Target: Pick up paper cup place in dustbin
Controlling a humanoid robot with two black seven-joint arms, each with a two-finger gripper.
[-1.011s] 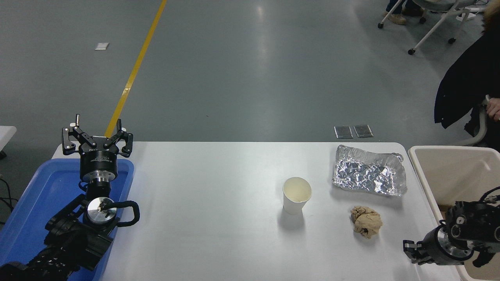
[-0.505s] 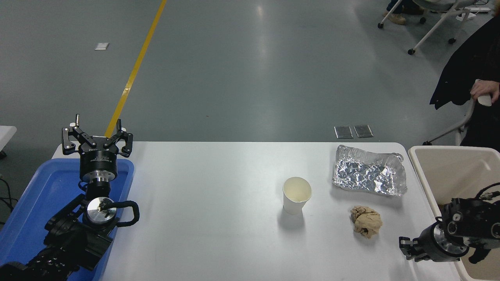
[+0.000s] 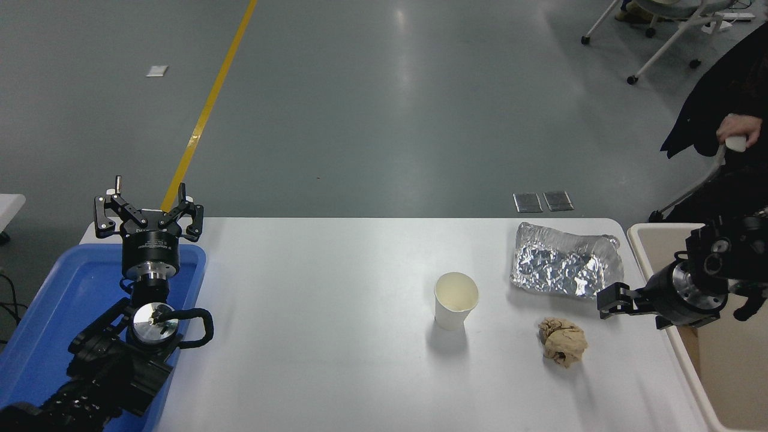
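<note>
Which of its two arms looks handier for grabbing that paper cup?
The right gripper: it is nearer the paper cup and beside the dustbin. The left gripper sits far off over the blue tray.

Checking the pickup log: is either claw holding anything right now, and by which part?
Nothing is held. The paper cup stands alone on the table; the right claw is apart from it, and the left claw is open and empty.

Paper cup [image 3: 456, 299] upright on table [image 3: 312, 336]; right gripper [image 3: 607, 300] near foil tray [image 3: 564, 268].
</note>
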